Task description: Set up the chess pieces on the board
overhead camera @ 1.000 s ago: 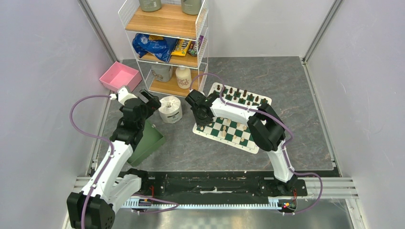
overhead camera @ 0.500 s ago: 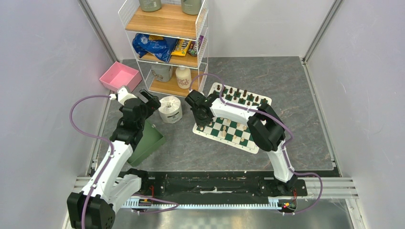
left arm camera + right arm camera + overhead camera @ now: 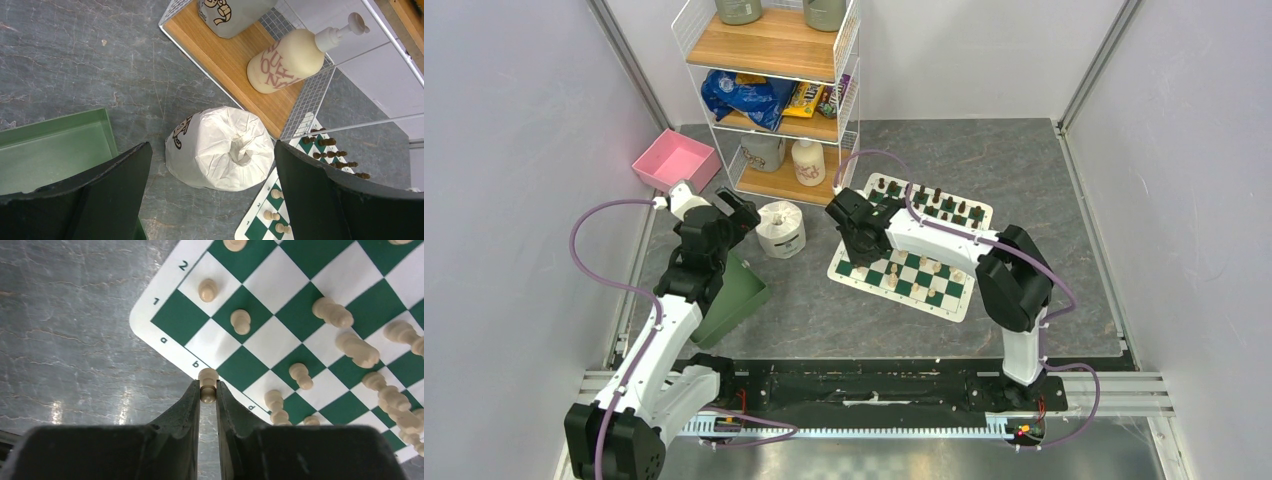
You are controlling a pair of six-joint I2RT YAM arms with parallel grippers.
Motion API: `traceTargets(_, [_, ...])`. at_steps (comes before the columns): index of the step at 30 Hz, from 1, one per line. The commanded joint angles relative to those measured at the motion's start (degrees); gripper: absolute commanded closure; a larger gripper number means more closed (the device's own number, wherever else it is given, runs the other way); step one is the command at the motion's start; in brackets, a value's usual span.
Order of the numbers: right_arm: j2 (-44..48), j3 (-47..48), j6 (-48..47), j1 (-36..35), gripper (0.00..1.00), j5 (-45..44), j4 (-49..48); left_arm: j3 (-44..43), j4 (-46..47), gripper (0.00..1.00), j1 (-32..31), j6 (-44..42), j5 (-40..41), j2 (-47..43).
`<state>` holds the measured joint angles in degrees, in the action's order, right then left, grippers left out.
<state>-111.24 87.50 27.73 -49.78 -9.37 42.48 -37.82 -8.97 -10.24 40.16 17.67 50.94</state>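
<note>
- One cream pawn (image 3: 207, 385) is now pinched by the neck between the right jaws. They have narrowed onto it within the last second, leaving only a slim gap filled by the piece.
- It sits at the near-left corner of the board (image 3: 175, 317), over the white border beside the letter b. From the wrist view I cannot tell whether its base touches the mat or has cleared it.
- Over the same second the right arm (image 3: 1014, 285) has swung its elbow out to the right and its wrist has shifted a little the same way. To my eye that suggests the pawn is starting to be carried rather than merely gripped.
- The left arm (image 3: 694, 250) has not stirred. The left jaws stand wide open and empty above the toilet roll (image 3: 220, 150), with the green bin (image 3: 55, 150) just beside.
- The board lies on the desk right of the shelf (image 3: 774, 45). The dark pieces (image 3: 936, 197) are ranked along its far edge. The cream pieces (image 3: 355, 347) are strewn over the near half, all upright, and two pawns (image 3: 240, 320) stand at the start of rank 2.
- The fresh grip looks like the start of another placement, probably on the next free square of that rank. Most of the cream side is not yet in place.
</note>
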Motion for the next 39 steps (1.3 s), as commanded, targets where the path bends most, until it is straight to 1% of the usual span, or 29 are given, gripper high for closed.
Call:
traceTargets(1, [2.79,-2.27,-0.57,0.18,0.79,-3.05,0.76,-0.76,0.97,0.0,0.4,-0.97,-0.18,-0.31])
traceTargets(17, [1.69,-4.88,0.01,4.16,0.79,-3.47,-1.4,-0.2,0.9,0.0,0.48,-0.88,-0.01,-0.67])
traceTargets(39, [-1.69,-3.67,0.05,6.27,0.78,-3.32,-2.83,0.31,0.71,0.0,0.57,-0.96,0.26,-0.94])
